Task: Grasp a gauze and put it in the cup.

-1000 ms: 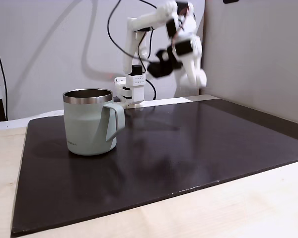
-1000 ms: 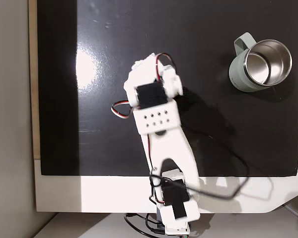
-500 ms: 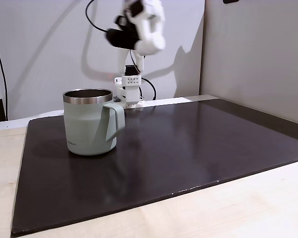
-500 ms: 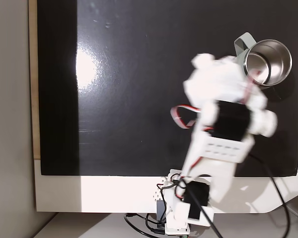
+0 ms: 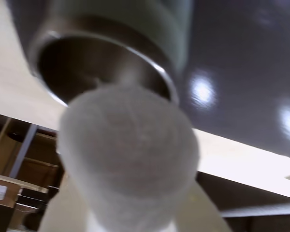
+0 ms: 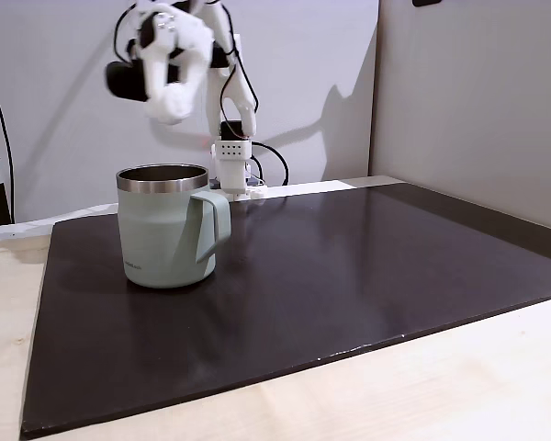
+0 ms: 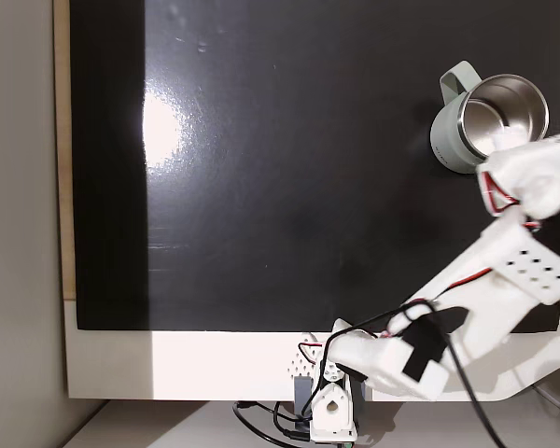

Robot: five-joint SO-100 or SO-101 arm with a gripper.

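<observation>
In the wrist view the gauze [image 5: 128, 159] is very near to the camera, a blurred white soft wad, and the end effector is clenched on it from below. Just behind the gauze in this view is the open steel mouth of the cup [image 5: 106, 67], so the gauze is above the cup and apart from it, not inside.

In a fixed view from the side, the cup [image 6: 165, 225] stands upright on the left part of the dark mat [image 6: 349, 276], with its handle turned to the right. The end effector [image 6: 168, 99] is in the air above the cup, blurred, well higher than the steel rim. The arm's base [image 6: 234, 170] stands at the far edge of the mat, near the wall.

In a fixed view from above, the cup [image 7: 448, 140] is at the far right corner of the mat [image 7: 289, 159], its handle pointing to the left and far. The end effector [image 7: 504, 149] is at the near right side of the rim. The white arm [image 7: 504, 280] reaches to it from the base at the near edge of the surface [image 7: 168, 364]. The gauze itself I cannot make out clearly in this view.
</observation>
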